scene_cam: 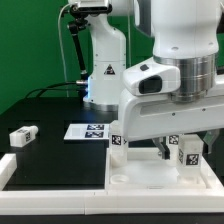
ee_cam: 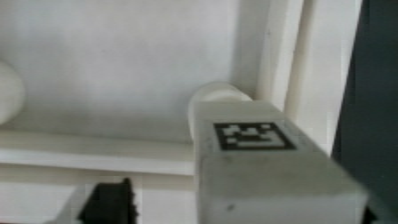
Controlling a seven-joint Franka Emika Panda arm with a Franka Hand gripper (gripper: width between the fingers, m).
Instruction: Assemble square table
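Observation:
The white square table top (scene_cam: pixel 140 172) with its raised rim lies at the front right of the exterior view. One tagged leg (scene_cam: pixel 117 146) stands upright at its left corner. A second tagged leg (scene_cam: pixel 189 156) stands at the right, under my hand. A third leg (scene_cam: pixel 23 135) lies loose on the black table at the left. My gripper (scene_cam: pixel 174 147) hangs open around the right leg. In the wrist view that leg (ee_cam: pixel 262 150) fills the foreground over the table top (ee_cam: pixel 125 90). One black finger (ee_cam: pixel 114 200) shows with a gap to the leg. The other finger is hidden.
The marker board (scene_cam: pixel 88 131) lies flat on the black table behind the top. Long white border rails (scene_cam: pixel 50 196) run along the front and left edges. The arm's white base (scene_cam: pixel 104 62) stands at the back.

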